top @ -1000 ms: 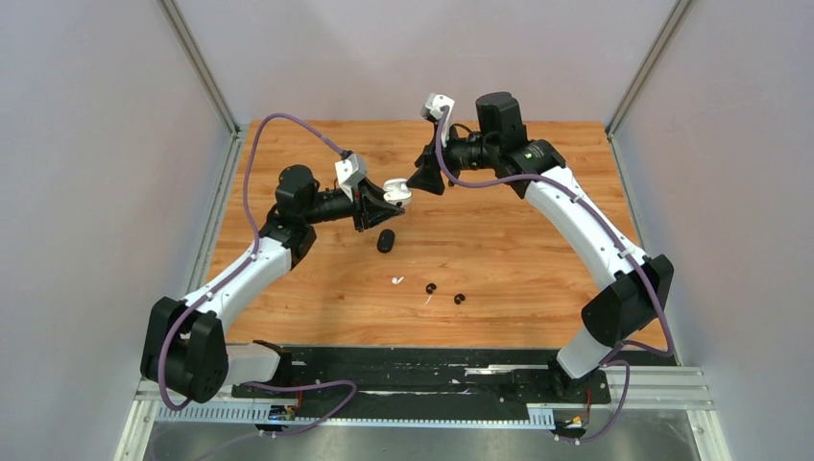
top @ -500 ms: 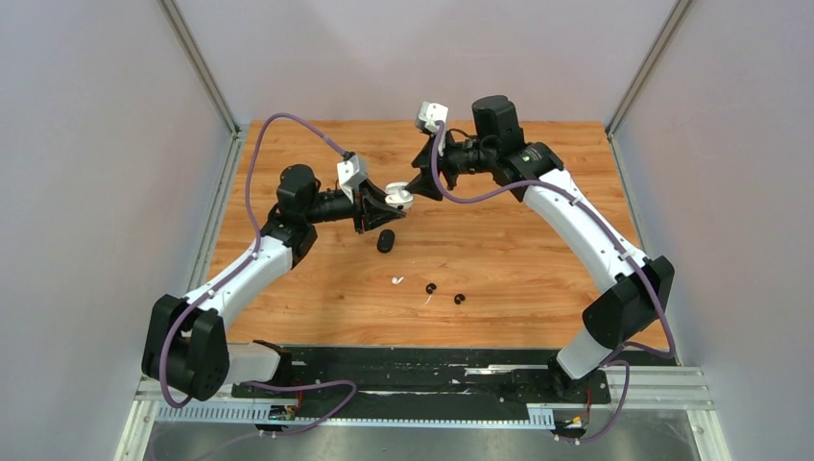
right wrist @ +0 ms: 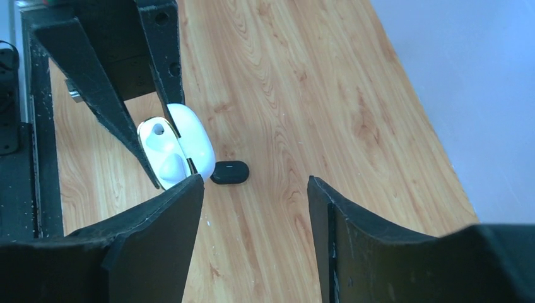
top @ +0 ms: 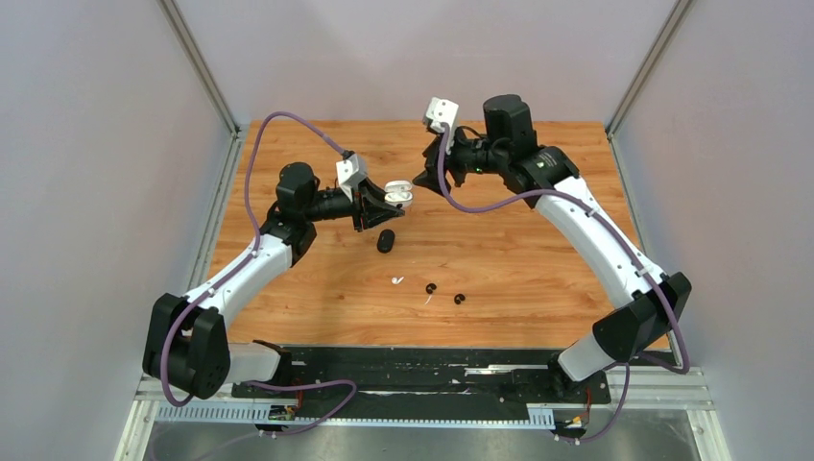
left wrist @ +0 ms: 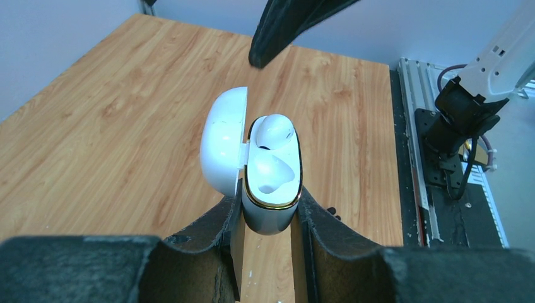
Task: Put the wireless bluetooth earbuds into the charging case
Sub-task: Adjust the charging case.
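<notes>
**Tiny, slick earbuds lie loose on the table**

Nearest, the earbuds (top: 430, 287) lie on the table (top: 538, 254). They look light, smooth and easily squirted out, so pinch each gently across its body. Beyond, the left end effector (left wrist: 268, 211) clamps the open white case (left wrist: 271, 180). The right end effector (right wrist: 255, 189) gapes empty.

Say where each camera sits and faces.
Top external: above and behind the bases, looking down at the table; both arms show.
Left wrist: on the left arm, looking along the left hand at the open white case it grips.
Right wrist: looking past the open right hand at that case.
All three show the white case.
</notes>
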